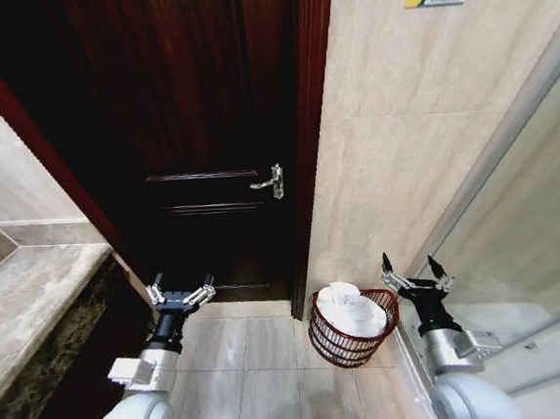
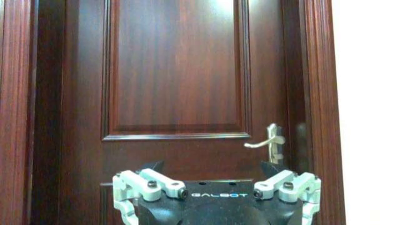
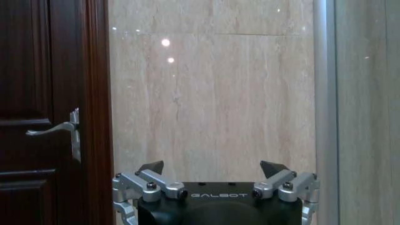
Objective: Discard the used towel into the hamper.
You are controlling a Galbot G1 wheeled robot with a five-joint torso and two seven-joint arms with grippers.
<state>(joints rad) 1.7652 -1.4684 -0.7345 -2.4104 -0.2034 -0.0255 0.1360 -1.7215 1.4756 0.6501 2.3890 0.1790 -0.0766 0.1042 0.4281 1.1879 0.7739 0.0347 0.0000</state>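
The hamper (image 1: 354, 326) was seen standing on the tiled floor (image 1: 244, 360), against the foot of the beige stone wall (image 1: 401, 130) and just beside the dark wooden door frame (image 1: 309, 148). A white towel (image 1: 348, 308) lay bundled inside it, rising to about rim height. The right pincer (image 1: 415, 271) was held just beside the hamper's rim, on the side away from the door and a little above it, apart from both basket and towel; its fingers were spread wide and nothing was held between them. In the right wrist view the same pincer (image 3: 212, 168) was pointed at the stone wall, with the door handle (image 3: 57, 129) off to one side. The left pincer (image 1: 180, 292) was held well apart from the hamper, across the floor in front of the closed door (image 1: 204, 128), near a stone counter (image 1: 33, 300); its fingers were likewise parted and empty, and in the left wrist view it (image 2: 212, 168) was faced toward the door panel.
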